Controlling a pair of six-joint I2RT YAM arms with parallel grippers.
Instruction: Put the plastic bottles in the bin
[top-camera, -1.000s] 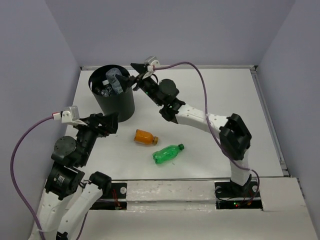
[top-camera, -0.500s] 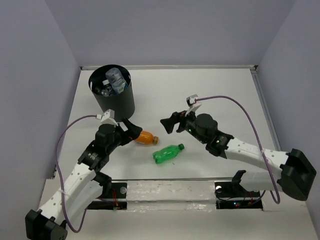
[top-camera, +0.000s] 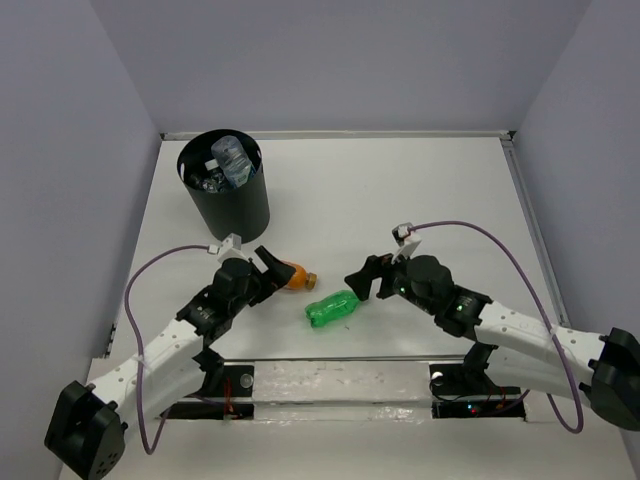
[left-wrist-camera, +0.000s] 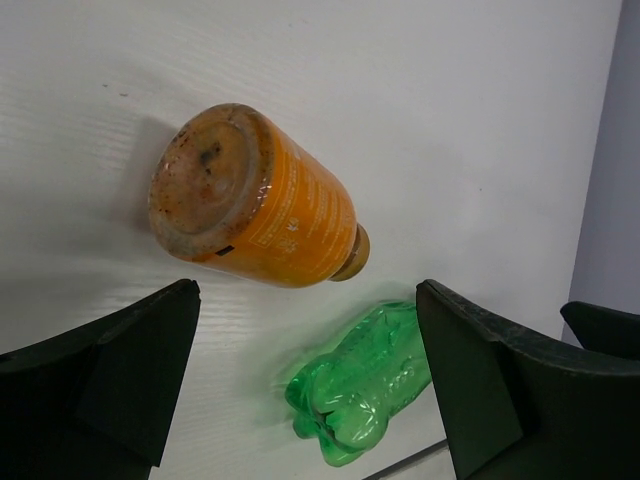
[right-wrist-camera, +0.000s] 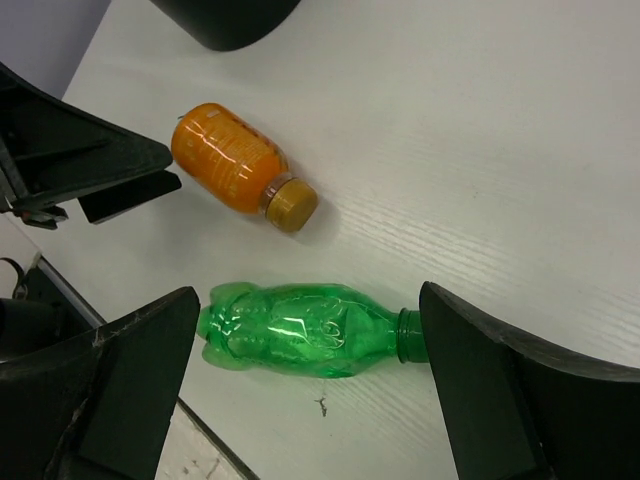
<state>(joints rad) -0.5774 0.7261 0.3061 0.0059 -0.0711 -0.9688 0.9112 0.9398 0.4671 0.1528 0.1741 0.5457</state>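
Note:
The orange bottle (top-camera: 291, 273) and the green bottle (top-camera: 332, 308) lie on their sides on the white table. My left gripper (top-camera: 268, 267) is open and empty, just left of the orange bottle's base. In the left wrist view the orange bottle (left-wrist-camera: 255, 200) lies just beyond the open gripper (left-wrist-camera: 308, 300), with the green bottle (left-wrist-camera: 365, 375) lower right. My right gripper (top-camera: 362, 280) is open and empty over the green bottle's cap end. In the right wrist view the gripper (right-wrist-camera: 308, 293) straddles the green bottle (right-wrist-camera: 300, 330). The black bin (top-camera: 228, 205) holds clear bottles (top-camera: 232, 158).
The bin stands at the back left of the table, and its bottom edge (right-wrist-camera: 225, 20) shows in the right wrist view. The left fingers (right-wrist-camera: 90, 150) sit close to the orange bottle (right-wrist-camera: 225, 160). The table's near edge rail (top-camera: 330, 375) lies just below the green bottle.
My right arm has left the bin, leaving a clear bottle in it, and come down to the green bottle. My left arm has come down and to the right, to the orange bottle.

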